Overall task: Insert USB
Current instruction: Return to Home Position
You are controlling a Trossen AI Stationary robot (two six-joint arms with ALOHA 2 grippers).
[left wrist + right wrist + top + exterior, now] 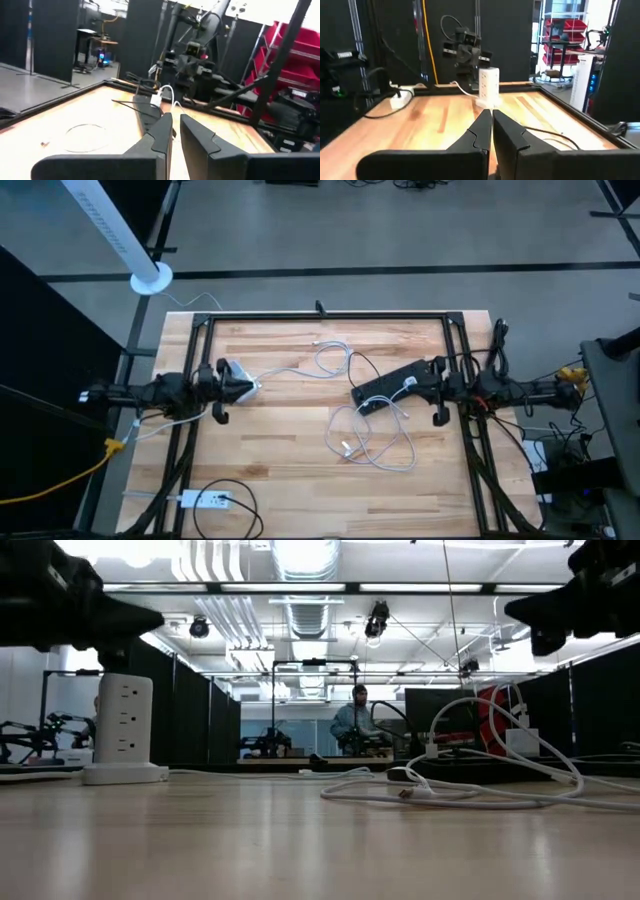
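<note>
USB cable, white, looped, in black strip

Cable loops mid-table, seemingly bare wood beside.

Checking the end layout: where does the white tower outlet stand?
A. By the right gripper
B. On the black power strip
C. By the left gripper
C: in the high view the white tower outlet stands at the left gripper, far from the right gripper.
</note>
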